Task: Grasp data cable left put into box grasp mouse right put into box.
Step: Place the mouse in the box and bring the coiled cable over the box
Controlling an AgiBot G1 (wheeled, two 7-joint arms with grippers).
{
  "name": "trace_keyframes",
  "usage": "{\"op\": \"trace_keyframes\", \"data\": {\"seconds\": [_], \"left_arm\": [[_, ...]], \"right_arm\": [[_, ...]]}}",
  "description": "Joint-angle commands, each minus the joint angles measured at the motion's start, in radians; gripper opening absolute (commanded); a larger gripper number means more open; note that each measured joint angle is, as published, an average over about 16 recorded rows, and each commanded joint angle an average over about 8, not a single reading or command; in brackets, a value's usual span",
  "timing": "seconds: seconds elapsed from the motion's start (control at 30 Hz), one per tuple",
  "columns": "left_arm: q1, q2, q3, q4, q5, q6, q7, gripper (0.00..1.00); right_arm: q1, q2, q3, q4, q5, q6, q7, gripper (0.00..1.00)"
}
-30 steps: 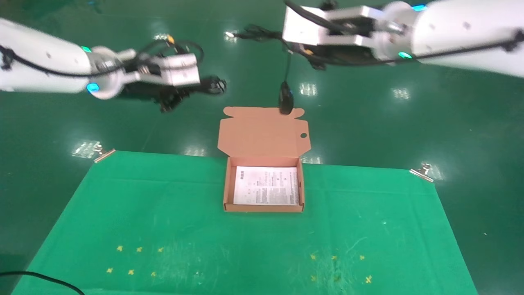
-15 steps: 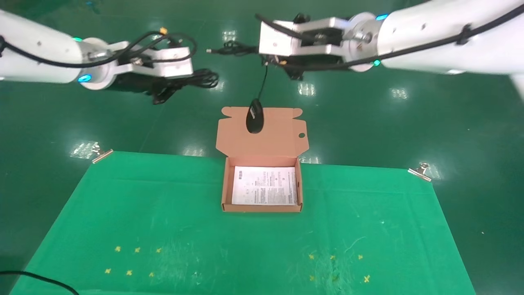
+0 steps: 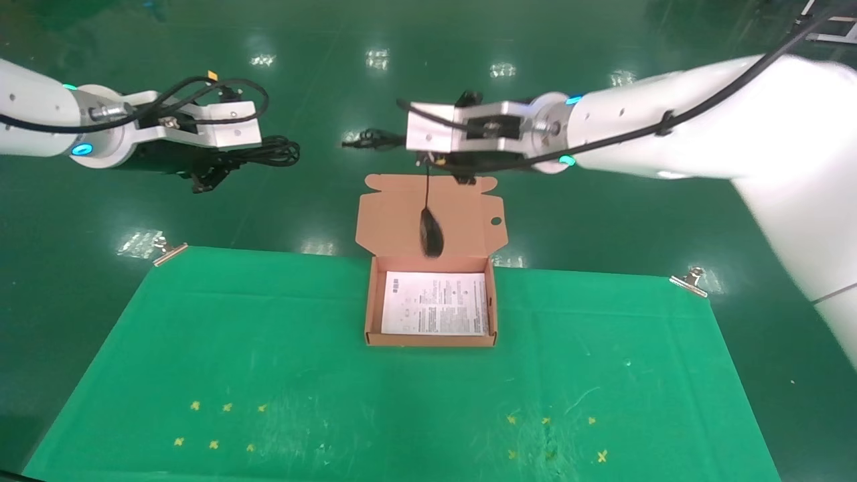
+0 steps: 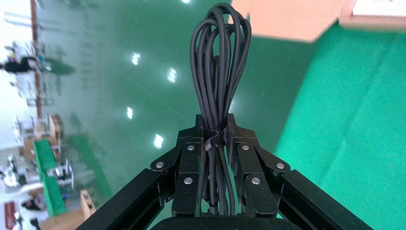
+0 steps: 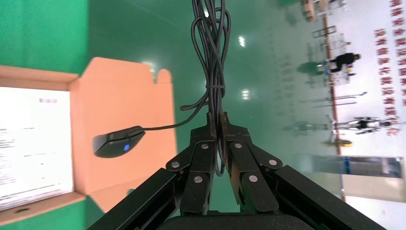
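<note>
**Two items lifted, neither boxed yet**

My left gripper (image 3: 221, 171) is clamped on the bundled black data cable (image 3: 271, 150), left of the salmon cardboard box (image 3: 432, 340). My right gripper (image 3: 438, 167) pinches the cord; the small black oval mouse (image 3: 431, 234) dangles over the flap. Both placements remain.

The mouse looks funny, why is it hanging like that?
The right pincer pinches the mouse's bundled cord, not its body, so the mouse dangles on a loose strand in front of the box flap.
</note>
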Motion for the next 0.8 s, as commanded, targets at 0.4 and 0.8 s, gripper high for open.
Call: {"op": "trace_keyframes", "data": {"seconds": [0.4,0.8], "left_arm": [[0.013,-0.018,0.005,-0.049,0.029,0.021,-0.052,0.00],[0.016,-0.021,0.005,-0.061,0.033,0.023,-0.061,0.00]], "right_arm": [[-0.055,-0.057,-0.026,-0.084,0.055,0.010,-0.061,0.00],[-0.125,-0.069,-0.130,-0.162,0.125,0.107,-0.006,0.00]]}}
